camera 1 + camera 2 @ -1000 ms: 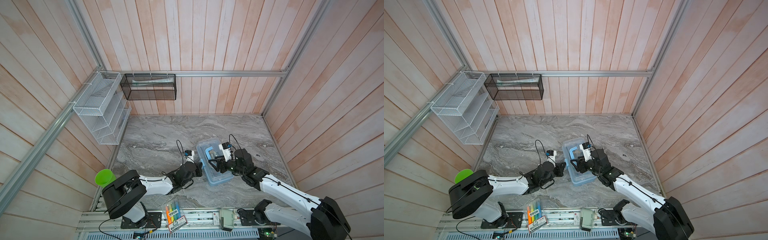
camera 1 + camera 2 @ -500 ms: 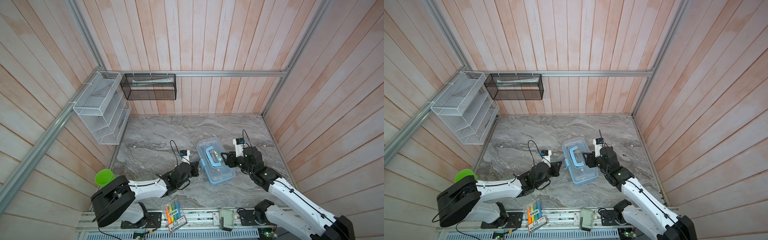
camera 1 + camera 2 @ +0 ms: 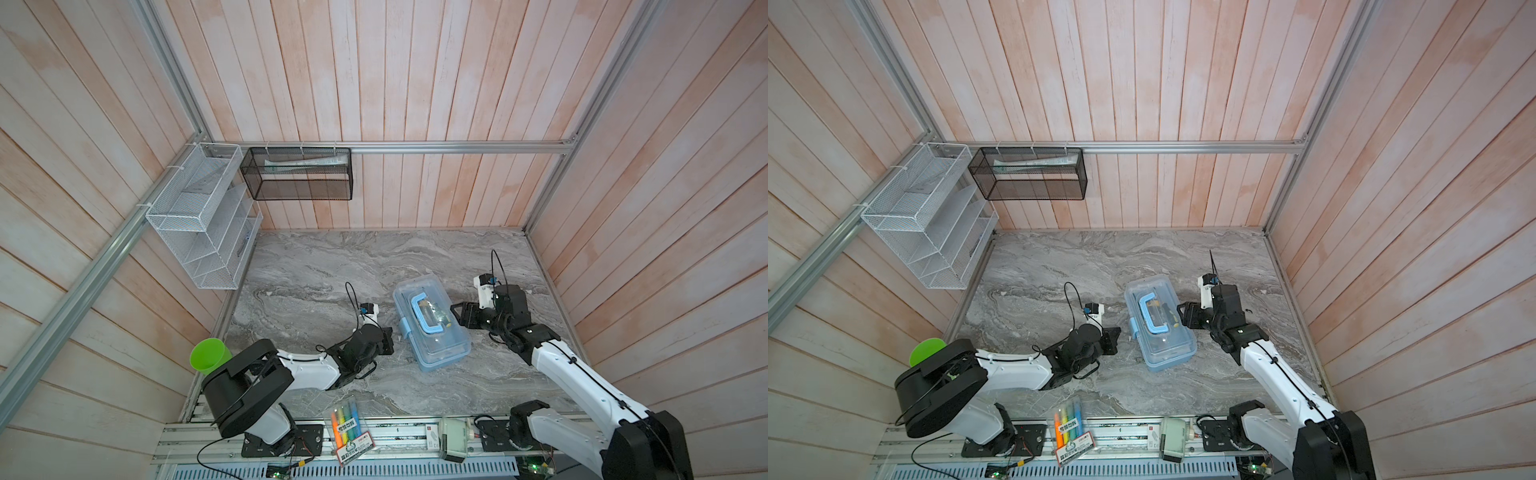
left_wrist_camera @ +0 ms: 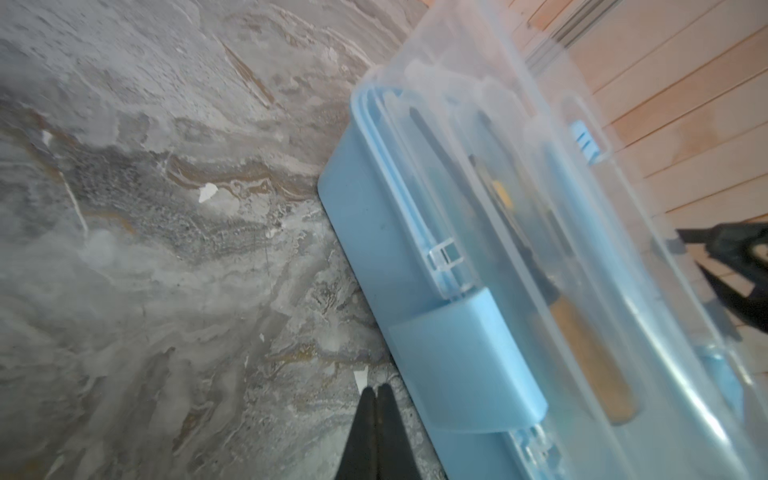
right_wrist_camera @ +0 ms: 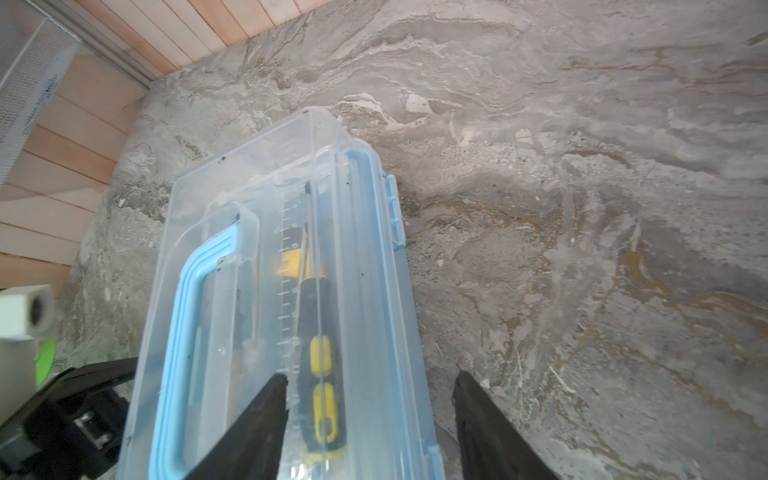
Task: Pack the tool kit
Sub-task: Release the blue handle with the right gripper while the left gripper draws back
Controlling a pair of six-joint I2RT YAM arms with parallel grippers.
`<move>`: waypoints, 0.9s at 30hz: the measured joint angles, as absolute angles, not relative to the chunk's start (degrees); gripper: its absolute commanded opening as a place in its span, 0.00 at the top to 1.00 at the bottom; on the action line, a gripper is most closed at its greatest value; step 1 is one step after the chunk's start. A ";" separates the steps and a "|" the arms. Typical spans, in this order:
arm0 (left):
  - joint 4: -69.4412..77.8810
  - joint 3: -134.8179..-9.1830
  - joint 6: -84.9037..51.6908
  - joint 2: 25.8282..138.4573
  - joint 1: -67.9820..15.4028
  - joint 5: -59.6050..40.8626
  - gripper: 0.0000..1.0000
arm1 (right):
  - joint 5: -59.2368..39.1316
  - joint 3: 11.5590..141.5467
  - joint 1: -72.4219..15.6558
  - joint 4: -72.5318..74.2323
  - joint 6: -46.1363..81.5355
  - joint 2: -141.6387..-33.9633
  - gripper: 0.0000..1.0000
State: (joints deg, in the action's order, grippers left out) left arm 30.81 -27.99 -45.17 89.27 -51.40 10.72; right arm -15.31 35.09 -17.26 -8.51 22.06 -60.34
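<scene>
On the grey marble table top [image 3: 332, 270], a little to the right of the middle, the light-blue tool case [image 3: 432, 328] [image 3: 1160, 328] lies slanted, with its clear lid down and the blue handle [image 3: 417, 316] folded flat on the lid. Through the lid the right wrist view shows a yellow and black screwdriver [image 5: 320, 374], and the left wrist view shows an orange handle [image 4: 590, 361] inside. The left gripper [image 3: 390, 337] [image 4: 376, 390] has its two fingers pressed together and holds nothing; it sits low over the table, just beside the long side of the case that carries the blue latch [image 4: 465, 357]. The right gripper [image 3: 457, 313] [image 5: 370, 378] is at the opposite long side, with its jaws wide apart and empty: one finger is over the edge of the lid, the other over the bare table. Whether it touches the case I cannot tell. A pack of coloured highlighters [image 3: 349, 428] lies at the front rail, and a green cup [image 3: 208, 357] stands at the left edge.
</scene>
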 measured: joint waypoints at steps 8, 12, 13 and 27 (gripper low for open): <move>34.46 -29.89 -45.17 92.29 -51.99 7.73 1.00 | -19.59 33.32 -17.26 -6.22 22.28 -61.04 0.38; 34.74 -31.33 -45.06 93.34 -52.21 7.51 1.00 | -20.95 33.23 -17.28 -5.52 22.28 -62.37 0.38; 34.70 -31.68 -44.99 93.78 -52.29 7.53 1.00 | -21.12 33.23 -17.34 -5.21 22.28 -62.54 0.38; 32.77 -33.45 -44.56 95.53 -53.17 7.79 1.00 | -19.16 32.40 -19.53 -0.95 23.14 -63.77 0.38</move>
